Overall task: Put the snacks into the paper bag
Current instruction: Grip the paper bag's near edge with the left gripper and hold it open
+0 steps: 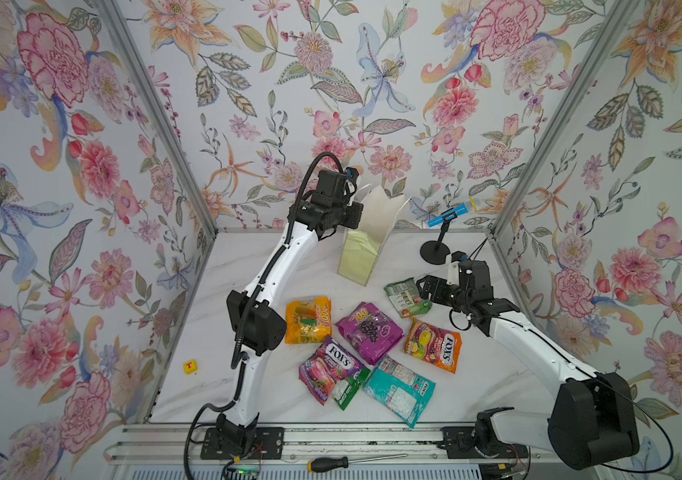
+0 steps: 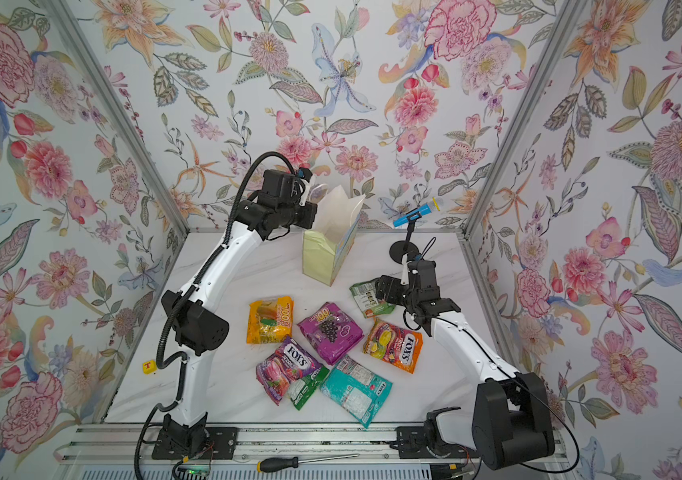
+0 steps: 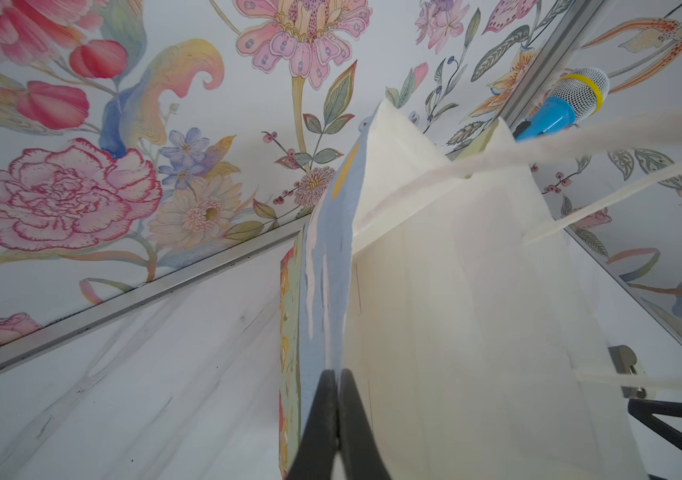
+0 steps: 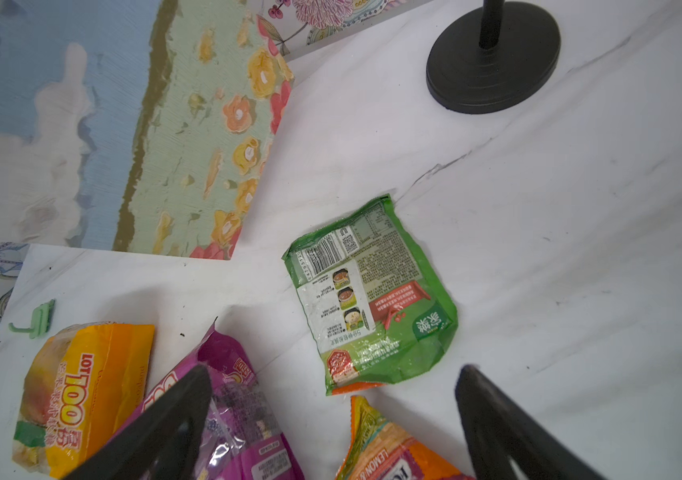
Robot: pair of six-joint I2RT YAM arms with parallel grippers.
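Only the left wrist view shows us the left gripper (image 3: 337, 376) pinching the bag (image 3: 455, 311) rim, white inside; our right gripper (image 4: 334, 370) gapes.

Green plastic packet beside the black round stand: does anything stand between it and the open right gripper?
Nothing visible does. The right gripper hangs open above the green plastic packet, which lies uncovered on the white table.

Both top views look steeply down from the front, sharing the whole table (image 1: 476, 374). Left wrist view: close on the paper bag (image 3: 455, 311) nipped between its jaws. Right wrist view: downward, green packet (image 4: 372, 299) ahead of its spread jaws.
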